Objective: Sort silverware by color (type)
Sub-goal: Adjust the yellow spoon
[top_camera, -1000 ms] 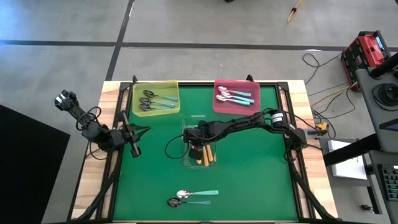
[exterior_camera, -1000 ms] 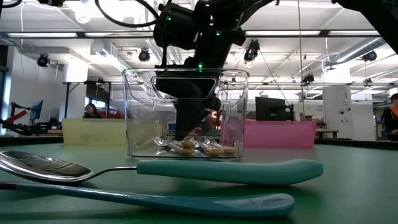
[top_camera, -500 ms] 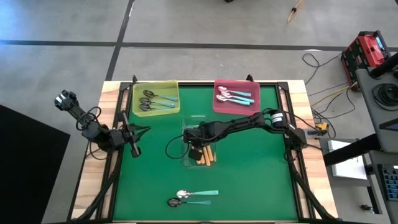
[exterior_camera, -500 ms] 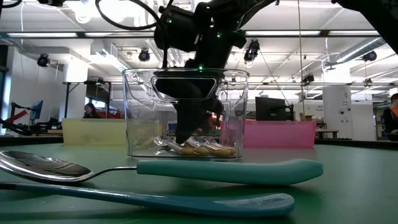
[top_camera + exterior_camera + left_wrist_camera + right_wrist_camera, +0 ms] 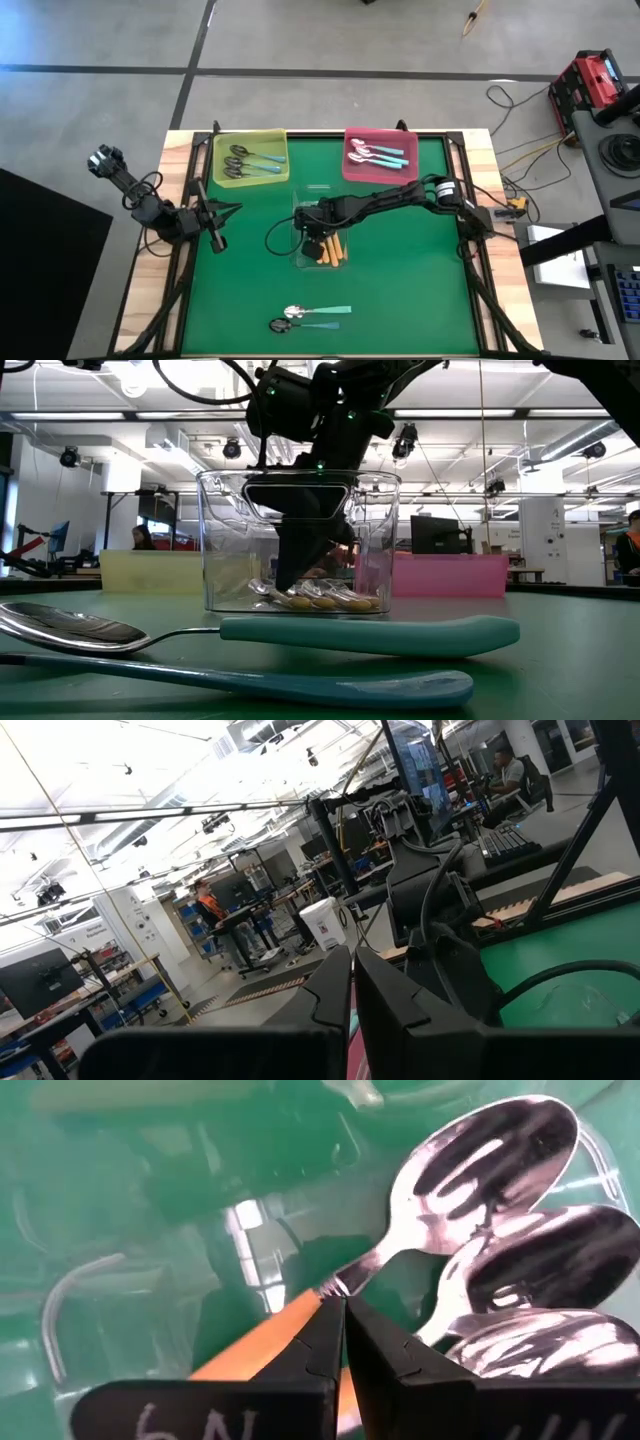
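1. The right gripper [image 5: 343, 1312], fingers pressed together, holds nothing, its tips at an orange-handled spoon's neck inside the clear tray [image 5: 300, 258] at frame centre.
2. The right arm [image 5: 400, 195] reaches leftward from the table's right edge, its wrist dipped into the tray.
3. The left gripper [image 5: 218, 240], closed and empty, waits at the left edge.
4. Sorted spoons lie in the yellow tray [image 5: 250, 136] upper left and the pink tray [image 5: 352, 172] upper centre; two teal-handled spoons [image 5: 310, 317] rest on the green mat [image 5: 400, 290], lower centre.
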